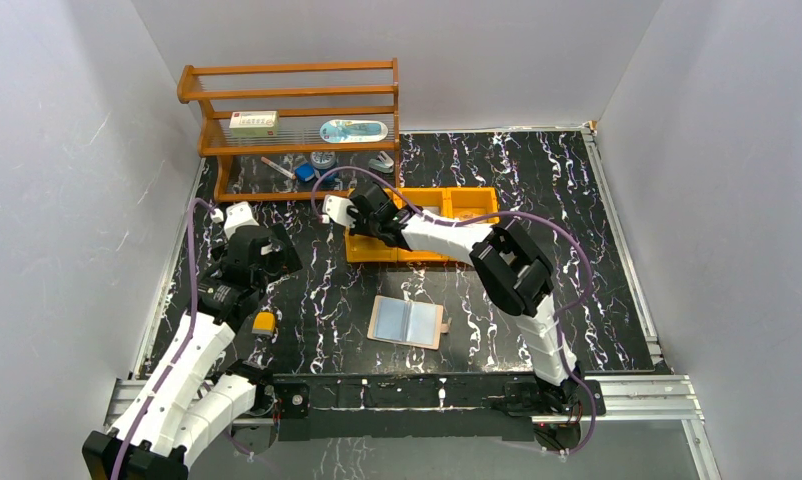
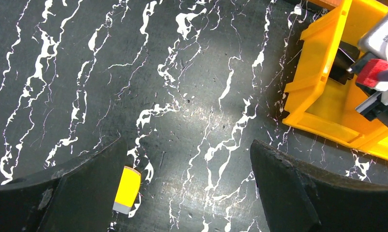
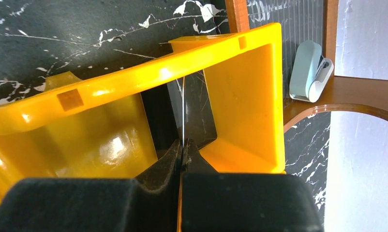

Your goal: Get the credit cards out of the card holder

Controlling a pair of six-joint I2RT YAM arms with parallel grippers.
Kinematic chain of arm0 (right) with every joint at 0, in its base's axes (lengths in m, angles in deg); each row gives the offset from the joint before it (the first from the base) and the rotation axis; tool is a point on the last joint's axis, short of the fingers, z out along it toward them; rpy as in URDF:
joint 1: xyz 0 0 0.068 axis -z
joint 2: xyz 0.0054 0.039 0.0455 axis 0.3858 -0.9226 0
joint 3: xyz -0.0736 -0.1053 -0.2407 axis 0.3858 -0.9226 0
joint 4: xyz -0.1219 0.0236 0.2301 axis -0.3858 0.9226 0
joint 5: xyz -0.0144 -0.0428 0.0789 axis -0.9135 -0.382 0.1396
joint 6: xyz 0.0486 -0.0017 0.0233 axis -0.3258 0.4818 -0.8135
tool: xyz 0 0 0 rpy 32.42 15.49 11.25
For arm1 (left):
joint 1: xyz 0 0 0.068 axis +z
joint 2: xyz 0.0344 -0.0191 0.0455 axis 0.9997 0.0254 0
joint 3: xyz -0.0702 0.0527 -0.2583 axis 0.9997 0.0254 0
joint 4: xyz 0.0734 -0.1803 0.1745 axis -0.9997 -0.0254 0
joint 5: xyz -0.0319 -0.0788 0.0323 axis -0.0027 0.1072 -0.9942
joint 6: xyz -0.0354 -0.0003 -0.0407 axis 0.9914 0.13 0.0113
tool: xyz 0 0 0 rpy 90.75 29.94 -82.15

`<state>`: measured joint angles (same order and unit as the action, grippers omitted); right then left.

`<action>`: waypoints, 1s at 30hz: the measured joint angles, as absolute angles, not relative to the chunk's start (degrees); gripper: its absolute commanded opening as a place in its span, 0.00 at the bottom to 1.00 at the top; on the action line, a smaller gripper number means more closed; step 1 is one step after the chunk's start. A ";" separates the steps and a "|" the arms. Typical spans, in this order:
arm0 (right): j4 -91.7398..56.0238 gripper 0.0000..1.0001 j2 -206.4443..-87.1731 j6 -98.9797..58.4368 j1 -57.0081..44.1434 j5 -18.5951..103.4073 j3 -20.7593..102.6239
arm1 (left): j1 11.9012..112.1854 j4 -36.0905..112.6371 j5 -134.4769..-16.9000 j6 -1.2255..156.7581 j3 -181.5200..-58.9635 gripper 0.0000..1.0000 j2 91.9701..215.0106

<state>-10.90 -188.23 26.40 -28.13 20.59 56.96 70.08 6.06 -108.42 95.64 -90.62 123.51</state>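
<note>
Right gripper [image 3: 182,148] pinches credit card [image 3: 184,111] edge-on inside orange tray [image 3: 134,79]

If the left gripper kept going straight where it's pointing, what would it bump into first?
Most likely the black marbled table. The left gripper points down at a bare patch, jaws wide open. The little yellow block lies beside one finger, probably just off that line.
</note>
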 measured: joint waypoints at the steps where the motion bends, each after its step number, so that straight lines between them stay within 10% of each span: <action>1: -11.08 0.02 -188.75 26.97 -28.20 20.07 57.24 | 70.08 6.08 -108.42 95.64 -90.62 0.98 123.65; 30: -18.44 0.44 -191.68 32.89 -28.40 15.37 53.98 | 70.08 5.60 -107.89 94.31 -90.62 0.98 125.57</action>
<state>-18.44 -191.68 32.89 -28.40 15.37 53.98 70.08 5.60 -107.89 94.31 -90.62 125.57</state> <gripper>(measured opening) 0.415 0.983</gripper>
